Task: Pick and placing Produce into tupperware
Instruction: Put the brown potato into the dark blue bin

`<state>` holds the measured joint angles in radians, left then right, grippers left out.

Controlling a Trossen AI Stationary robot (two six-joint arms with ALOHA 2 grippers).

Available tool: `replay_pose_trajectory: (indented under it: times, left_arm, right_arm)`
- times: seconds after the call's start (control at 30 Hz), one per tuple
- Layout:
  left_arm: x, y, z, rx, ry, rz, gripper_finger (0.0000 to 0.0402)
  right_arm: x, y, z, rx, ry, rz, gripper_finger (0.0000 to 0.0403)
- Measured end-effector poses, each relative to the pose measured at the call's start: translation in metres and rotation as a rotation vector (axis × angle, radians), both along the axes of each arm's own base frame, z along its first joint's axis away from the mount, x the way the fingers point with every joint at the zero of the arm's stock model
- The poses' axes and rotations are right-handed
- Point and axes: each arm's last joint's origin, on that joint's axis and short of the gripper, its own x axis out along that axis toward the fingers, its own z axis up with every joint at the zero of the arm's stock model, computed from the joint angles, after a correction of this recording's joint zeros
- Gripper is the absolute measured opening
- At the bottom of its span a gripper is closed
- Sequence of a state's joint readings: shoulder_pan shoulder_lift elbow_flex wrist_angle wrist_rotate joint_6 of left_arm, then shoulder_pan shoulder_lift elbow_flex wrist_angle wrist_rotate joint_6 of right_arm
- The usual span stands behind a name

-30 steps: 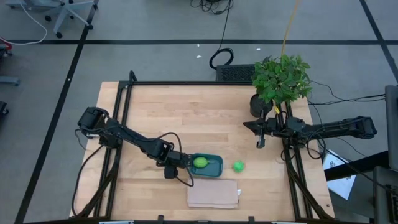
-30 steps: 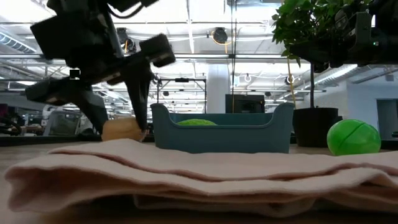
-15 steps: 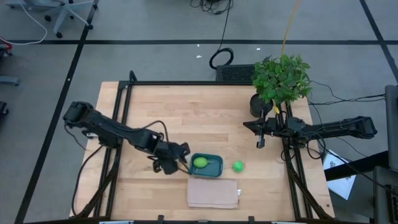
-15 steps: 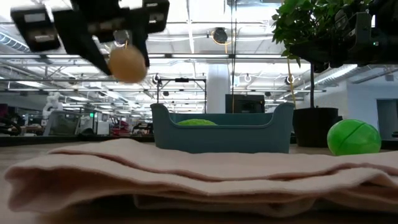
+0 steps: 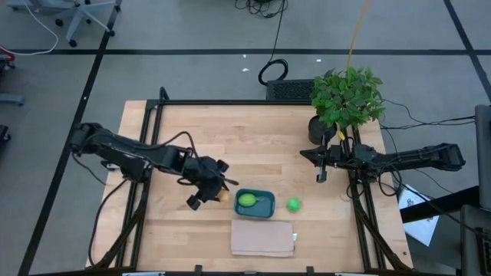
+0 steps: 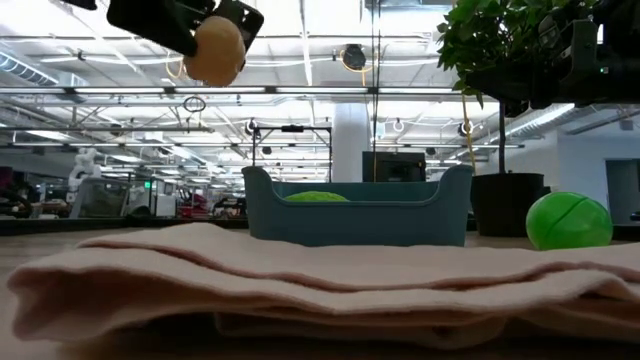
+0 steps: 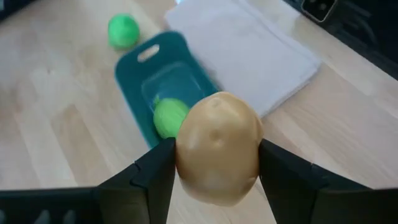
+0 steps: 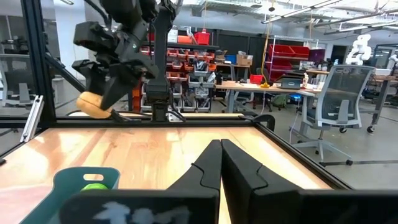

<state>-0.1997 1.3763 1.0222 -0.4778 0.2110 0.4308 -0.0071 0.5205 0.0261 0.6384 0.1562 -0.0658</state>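
Note:
My left gripper is shut on the small yellow-orange piece and holds it in the air just left of the teal tupperware. The piece also shows high in the low view. The lime-green piece lies inside the tupperware on its floor. The bright green ball rests on the table right of the tupperware. My right gripper waits shut and empty near the plant pot, above the table's right side. My left gripper pinches the yellow-orange piece between its two fingers, one finger on each of its opposite sides. The fingers slant down from above, from the table's left. The piece is lifted clear of the table, well above the tupperware's rim.
A folded tan cloth lies at the near edge just in front of the tupperware. A leafy potted plant stands at the far right. Bare wood spreads over the table's middle and far left.
My left gripper has risen from the table beside the tupperware's left end, still shut on the yellow-orange piece. The piece is now lifted clear and high above the rim. The gripper has drifted slightly toward the far edge.

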Motion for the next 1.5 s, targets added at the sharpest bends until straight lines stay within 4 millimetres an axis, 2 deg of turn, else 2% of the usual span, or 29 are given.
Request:
replay_pose_trajectory:
  times: [0.87, 1.1, 1.33, 1.5]
  left_arm:
    - [0.002, 0.004, 0.002, -0.033, -0.004, 0.041, 0.0205]
    - [0.009, 0.003, 0.009, -0.138, -0.066, 0.137, 0.0199]
    - [0.016, 0.001, 0.019, -0.187, -0.179, 0.144, 0.0203]
    - [0.024, 0.0, 0.018, -0.2, -0.231, 0.139, 0.0208]
  right_arm:
    - [0.0, 0.0, 0.0, 0.0, 0.0, 0.0, 0.0]
    - [0.0, 0.0, 0.0, 0.0, 0.0, 0.0, 0.0]
    - [0.0, 0.0, 0.0, 0.0, -0.001, 0.0, 0.0]
    - [0.0, 0.0, 0.0, 0.0, -0.001, 0.0, 0.0]
